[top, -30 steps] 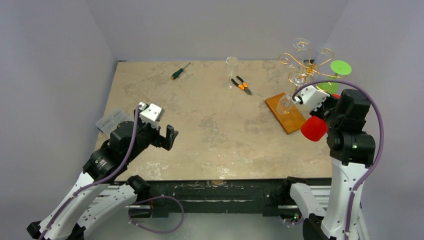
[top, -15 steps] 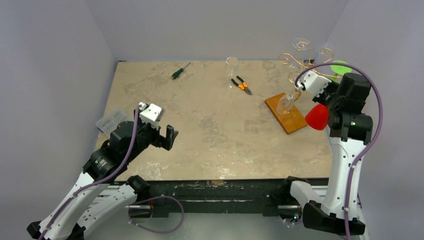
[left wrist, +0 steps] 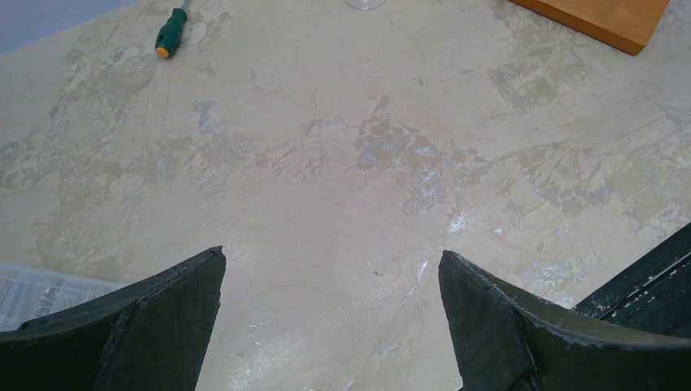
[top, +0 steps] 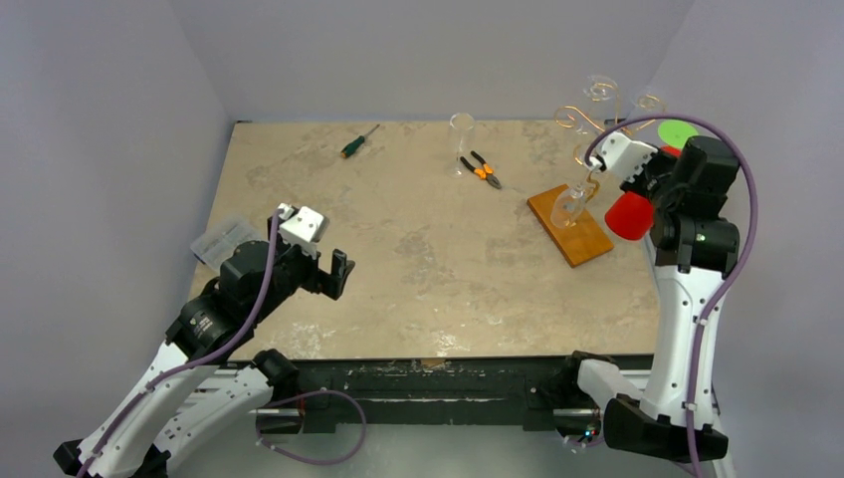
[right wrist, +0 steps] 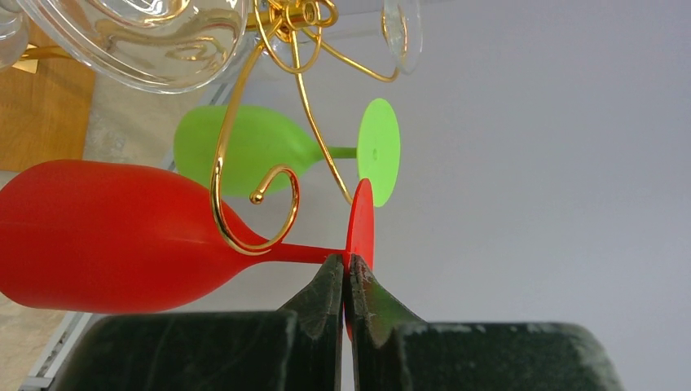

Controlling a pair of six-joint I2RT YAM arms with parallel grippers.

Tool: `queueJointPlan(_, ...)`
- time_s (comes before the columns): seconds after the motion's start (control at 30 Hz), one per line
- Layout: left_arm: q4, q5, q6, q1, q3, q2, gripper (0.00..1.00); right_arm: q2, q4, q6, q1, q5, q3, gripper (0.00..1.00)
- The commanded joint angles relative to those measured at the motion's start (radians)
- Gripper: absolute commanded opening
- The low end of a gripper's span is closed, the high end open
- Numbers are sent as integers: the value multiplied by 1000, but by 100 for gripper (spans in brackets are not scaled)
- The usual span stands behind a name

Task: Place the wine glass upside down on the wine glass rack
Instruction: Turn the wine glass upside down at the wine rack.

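The red wine glass [right wrist: 106,236] lies sideways in the air, its bowl [top: 627,214] pointing towards the table's near side. My right gripper [right wrist: 347,262] is shut on the rim of its round foot [right wrist: 361,220]. In the right wrist view the red stem crosses the bottom of a gold curl [right wrist: 244,247] of the wine glass rack [right wrist: 313,12]; whether they touch I cannot tell. The rack's wooden base [top: 569,224] sits at the table's right. My left gripper [left wrist: 330,261] hovers open over bare table at the near left [top: 338,274].
A green glass [right wrist: 236,151] and clear glasses [right wrist: 147,32] hang on the rack. A clear glass [top: 462,134] stands at the back by orange pliers [top: 481,169]. A green screwdriver [top: 358,142] lies at the back left, a clear plastic box [top: 224,239] at the left edge.
My right arm has lifted the red wine glass up and back, closer to the rack's gold arms. The left arm has not moved.
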Motion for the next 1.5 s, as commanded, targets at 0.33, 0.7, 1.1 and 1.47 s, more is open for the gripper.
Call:
queueJointPlan(0.33, 40, -5, 18, 19, -3, 7, 100, 47, 85, -23, -5, -82, 1, 0)
queueJointPlan(0.7, 43, 9, 17, 27, -4, 14, 100, 50, 71, -22, -6, -117, -2, 0)
queueJointPlan(1.1, 43, 13, 17, 32, -4, 14, 100, 61, 84, -33, -5, -147, -8, 0)
queueJointPlan(1.47, 43, 16, 16, 35, -4, 16, 100, 61, 94, -38, -5, -193, -12, 0)
